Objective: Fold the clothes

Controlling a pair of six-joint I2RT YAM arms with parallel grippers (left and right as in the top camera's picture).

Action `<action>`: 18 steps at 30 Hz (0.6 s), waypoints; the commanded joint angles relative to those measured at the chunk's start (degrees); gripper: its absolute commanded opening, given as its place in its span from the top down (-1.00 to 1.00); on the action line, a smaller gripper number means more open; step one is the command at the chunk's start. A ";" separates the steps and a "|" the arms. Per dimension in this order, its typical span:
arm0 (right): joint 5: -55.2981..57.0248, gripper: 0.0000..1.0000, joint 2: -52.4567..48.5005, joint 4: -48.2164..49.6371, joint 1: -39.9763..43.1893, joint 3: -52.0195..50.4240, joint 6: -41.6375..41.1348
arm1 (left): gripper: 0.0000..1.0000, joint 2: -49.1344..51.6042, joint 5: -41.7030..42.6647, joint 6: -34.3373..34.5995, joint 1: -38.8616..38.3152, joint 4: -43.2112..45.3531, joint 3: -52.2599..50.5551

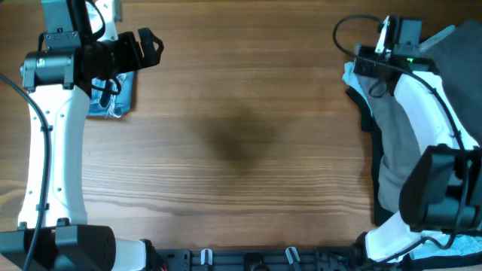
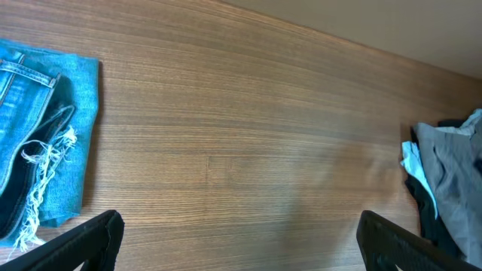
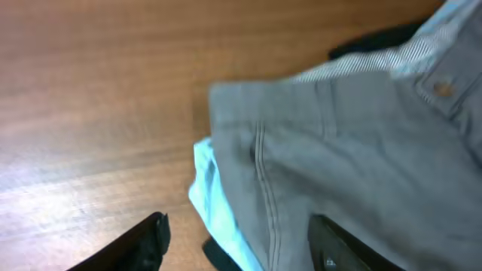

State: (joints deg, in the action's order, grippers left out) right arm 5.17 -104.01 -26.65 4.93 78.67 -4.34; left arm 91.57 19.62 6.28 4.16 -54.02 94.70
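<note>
The table (image 1: 241,135) is warm mid-brown wood with fine straight grain and a darker smudge at its centre. At ten o'clock in the overhead view, the jeans (image 1: 113,98) are bright blue denim, darker inside, with whitish frayed threads. At three o'clock, the clothes pile (image 1: 459,75) holds a plain mid-grey garment (image 3: 361,150), a pale sky-blue garment (image 3: 215,196), a black garment (image 3: 369,41) and a fine grey-and-white striped fabric (image 3: 376,64) with a tan button (image 3: 443,88). The left arm (image 1: 53,150) and right arm (image 1: 418,113) are white with black joints.
</note>
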 commanded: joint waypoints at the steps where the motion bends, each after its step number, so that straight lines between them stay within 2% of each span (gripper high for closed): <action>1: -0.04 -0.33 -3.98 0.37 0.20 0.44 1.11 | -1.00 0.11 0.96 -0.28 -0.15 -0.04 0.90; 5: 5.92 -0.33 -10.08 3.78 0.31 0.46 -3.21 | -1.00 0.11 1.60 -0.28 -0.15 -0.11 0.90; 6: 6.88 -0.23 -10.25 4.31 0.39 0.46 -3.19 | -1.00 0.11 1.57 -0.31 -0.15 -0.11 0.90; 12: 6.88 -0.19 -13.81 1.99 0.46 0.35 -3.15 | -1.00 0.11 1.60 -0.31 -0.20 -0.92 0.90; 13: 6.88 -0.04 -14.32 1.33 0.46 0.35 -3.13 | -1.00 0.11 1.60 -0.28 -0.20 -0.94 0.90; 14: 6.84 0.35 -14.23 0.87 0.44 0.37 -3.23 | -1.00 0.11 1.62 -0.28 -0.20 -0.94 0.90; 15: 6.40 0.58 -13.44 0.68 0.44 0.42 -3.34 | -1.00 0.11 1.81 -0.28 -0.20 -0.92 0.90; 17: 6.47 0.73 -9.57 0.70 0.57 0.50 -3.21 | -0.99 0.11 2.05 -0.28 -0.20 -0.92 0.90; 18: 6.91 0.74 -6.88 0.44 0.98 0.50 -3.21 | -1.00 0.11 2.05 -0.28 -0.20 -0.94 0.90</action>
State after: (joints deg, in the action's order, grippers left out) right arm 10.98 -116.18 -25.98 5.28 78.81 -7.29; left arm 91.57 20.47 6.28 4.16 -54.92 94.70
